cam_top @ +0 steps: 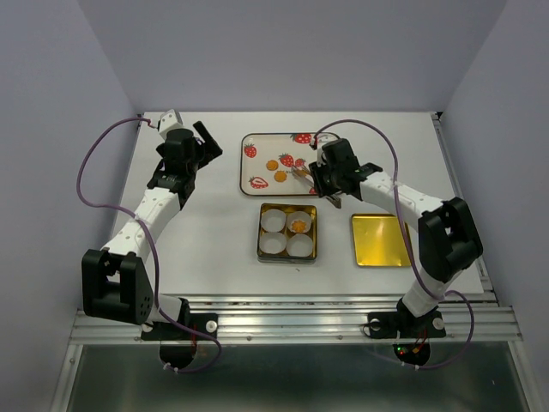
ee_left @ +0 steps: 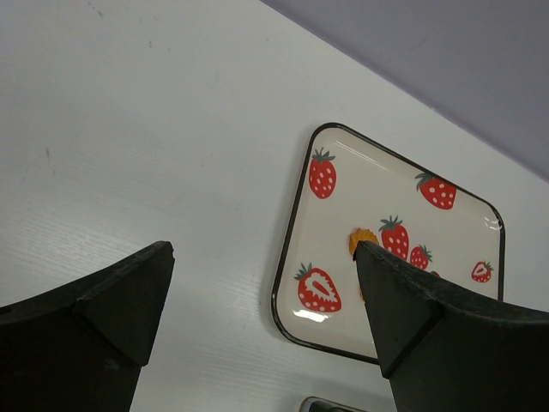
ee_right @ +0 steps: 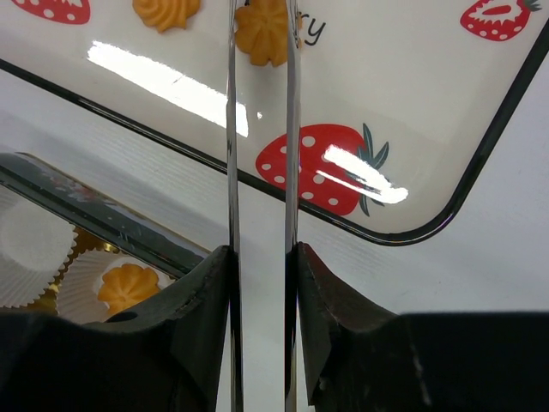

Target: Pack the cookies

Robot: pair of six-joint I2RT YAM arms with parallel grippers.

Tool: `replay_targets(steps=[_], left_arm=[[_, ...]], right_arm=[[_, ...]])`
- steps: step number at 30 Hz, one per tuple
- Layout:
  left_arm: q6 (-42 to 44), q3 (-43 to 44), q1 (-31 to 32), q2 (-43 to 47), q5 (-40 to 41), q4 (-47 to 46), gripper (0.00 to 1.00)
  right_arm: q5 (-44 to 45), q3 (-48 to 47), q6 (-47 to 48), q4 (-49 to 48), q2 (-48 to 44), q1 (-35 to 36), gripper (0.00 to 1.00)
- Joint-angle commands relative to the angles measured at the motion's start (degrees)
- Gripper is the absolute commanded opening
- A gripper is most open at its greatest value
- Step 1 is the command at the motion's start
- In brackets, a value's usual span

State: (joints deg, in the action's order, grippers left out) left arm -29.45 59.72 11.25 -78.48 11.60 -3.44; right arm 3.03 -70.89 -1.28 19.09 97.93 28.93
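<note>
Pinching tongs (ee_right: 232, 172), the right gripper (ee_right: 262, 253) sets their blades astride one cookie (ee_right: 260, 30) on the tray (ee_right: 412, 103); a second cookie (ee_right: 127, 287) sits in the tin (ee_right: 86, 215) past the tray's rim. Left gripper (ee_left: 264, 253) gapes over open table (ee_left: 129, 129) beside the tray.

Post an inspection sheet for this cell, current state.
Surface: white table, no spills seen.
Job's things: packed cookie sits in a paper cup in the tin; three empty cups; tweezer cookie between the tweezers' tips on the strawberry tray, two loose cookies beside it; gold lid right of tin.
Clutter: nothing seen.
Grippers: left gripper jaws open, left of the tray; right gripper shut on tweezers.
Cables: purple cables looped on each arm.
Surroundings: plain grey walls; metal rail at near edge.
</note>
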Motion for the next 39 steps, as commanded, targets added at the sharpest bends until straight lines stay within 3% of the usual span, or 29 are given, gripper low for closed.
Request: replay_targets(steps=[1,10,15,23,39], left_arm=[[-0.1,1.0,0.4,0.5,0.4,-1.4,0.99],[-0.2,0.7,0.4,0.9,-0.2,-2.2,0.99],[-0.2,0.7,0.4,0.8,-1.0,-2.4,0.99],[-0.2,0.2,0.4,1.0,-1.7,-2.7,0.99],[-0.3,-0.1,1.1,0.9,-2.4,-2.8,0.99]], right_arm=[[0.7,-3.5,0.5,-1.0,-3.8,-0.3,0.27],[-2.5,-0.2,0.5,-3.0,-9.7,-0.3,0.26],[-12.4,4.3,4.2,-3.6,-15.8,-0.3,0.26],[-18.1,8.5,8.0,3.0,-21.9,5.9,0.27],[-19.2,9.7,11.9,9.7,-20.4,9.1,0.27]])
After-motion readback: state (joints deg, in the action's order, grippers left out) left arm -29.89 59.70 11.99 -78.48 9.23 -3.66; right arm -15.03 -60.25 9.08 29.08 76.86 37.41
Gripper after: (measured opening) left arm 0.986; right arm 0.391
